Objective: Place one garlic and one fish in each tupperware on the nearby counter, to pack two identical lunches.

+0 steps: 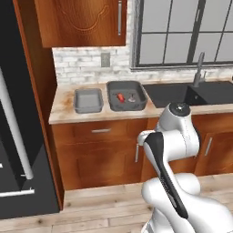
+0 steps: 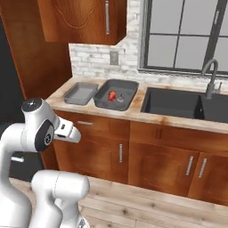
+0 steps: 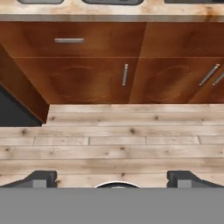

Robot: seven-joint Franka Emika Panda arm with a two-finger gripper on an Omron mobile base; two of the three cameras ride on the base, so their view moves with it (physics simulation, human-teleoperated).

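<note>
Gripper (image 3: 112,178), fingers spread wide and holding nothing, faced the cabinets (image 3: 87,78) at 12 o'clock; the large tray (image 1: 141,103) apparently held a red fish (image 1: 120,97) and garlic (image 1: 131,98), the small tray (image 1: 77,105) none, so fetching the second pair seemingly came next.

Pale item beside red fish (image 1: 120,97): unclear.

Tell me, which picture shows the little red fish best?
The right base view: the red fish lies in the larger tupperware, seen from nearer and higher. The left base view shows the same fish smaller, clear of the tray's front wall. The hand view catches just the counter edge.
</note>
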